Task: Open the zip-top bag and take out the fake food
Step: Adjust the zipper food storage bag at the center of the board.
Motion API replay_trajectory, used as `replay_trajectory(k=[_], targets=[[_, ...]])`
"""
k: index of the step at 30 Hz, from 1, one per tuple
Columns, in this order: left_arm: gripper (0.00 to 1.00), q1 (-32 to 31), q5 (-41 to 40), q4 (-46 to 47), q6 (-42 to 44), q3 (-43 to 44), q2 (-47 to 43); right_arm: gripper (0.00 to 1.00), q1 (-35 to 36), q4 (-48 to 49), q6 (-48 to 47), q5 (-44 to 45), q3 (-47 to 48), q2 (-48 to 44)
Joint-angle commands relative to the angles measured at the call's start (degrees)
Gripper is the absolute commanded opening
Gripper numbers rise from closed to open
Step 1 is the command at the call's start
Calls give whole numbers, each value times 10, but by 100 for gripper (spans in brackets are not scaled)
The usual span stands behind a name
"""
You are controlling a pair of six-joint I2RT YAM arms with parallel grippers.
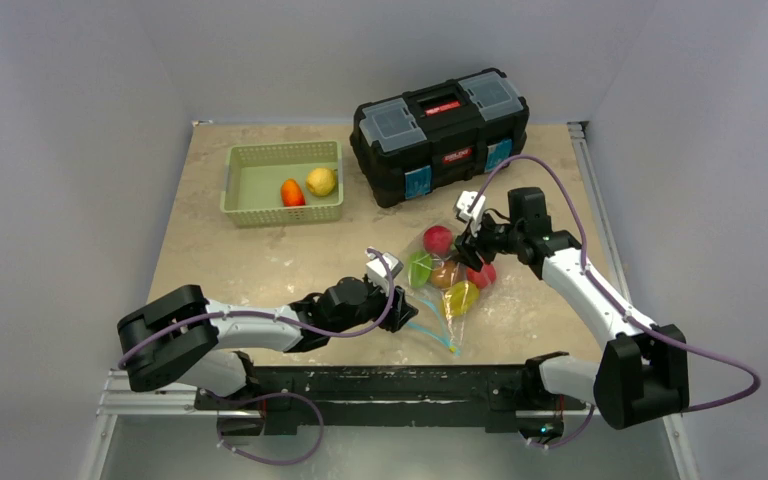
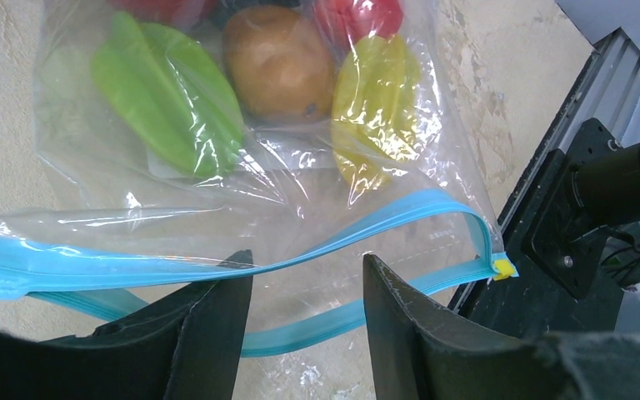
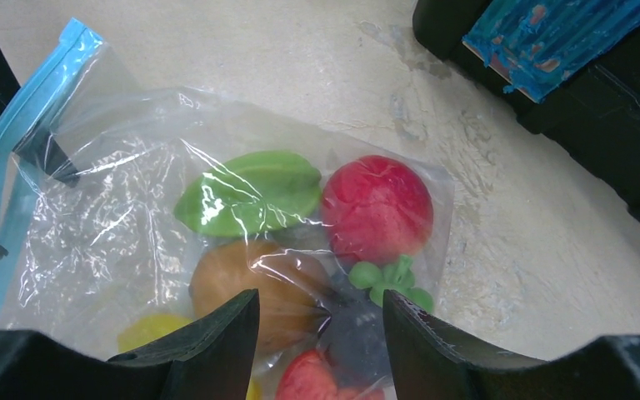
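Note:
The zip-top bag (image 1: 447, 300) lies on the table in front of the arms, its teal zip strip (image 2: 358, 229) parted into two bands with a yellow slider (image 2: 504, 267) at one end. Inside it lies fake food: a green piece (image 2: 171, 96), a brown one (image 2: 279, 58), a yellow one (image 2: 379, 104) and a red apple (image 3: 377, 207). My left gripper (image 2: 307, 258) is open at the bag's mouth, the upper strip crossing its left fingertip; it also shows in the top view (image 1: 407, 300). My right gripper (image 3: 321, 296) is open over the bag's closed end; it also shows in the top view (image 1: 472, 245).
A green basket (image 1: 232, 190) at the back left holds an orange piece (image 1: 292, 192) and a yellow piece (image 1: 321, 181). A black toolbox (image 1: 440, 135) stands at the back, close behind the right gripper. The black rail (image 2: 583, 208) at the table's near edge lies just beyond the bag's slider.

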Motion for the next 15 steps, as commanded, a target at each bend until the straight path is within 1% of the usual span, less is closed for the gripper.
replay_trajectory(k=[1,11,15], targets=[[50,3,18,31,13,-2,-1,55,-7,-11,-21,13,10,3],[49,3,18,28,10,10,12,54,-8,-31,-7,37,26,58],[49,3,21,27,10,16,20,54,-8,-28,-2,34,26,62]])
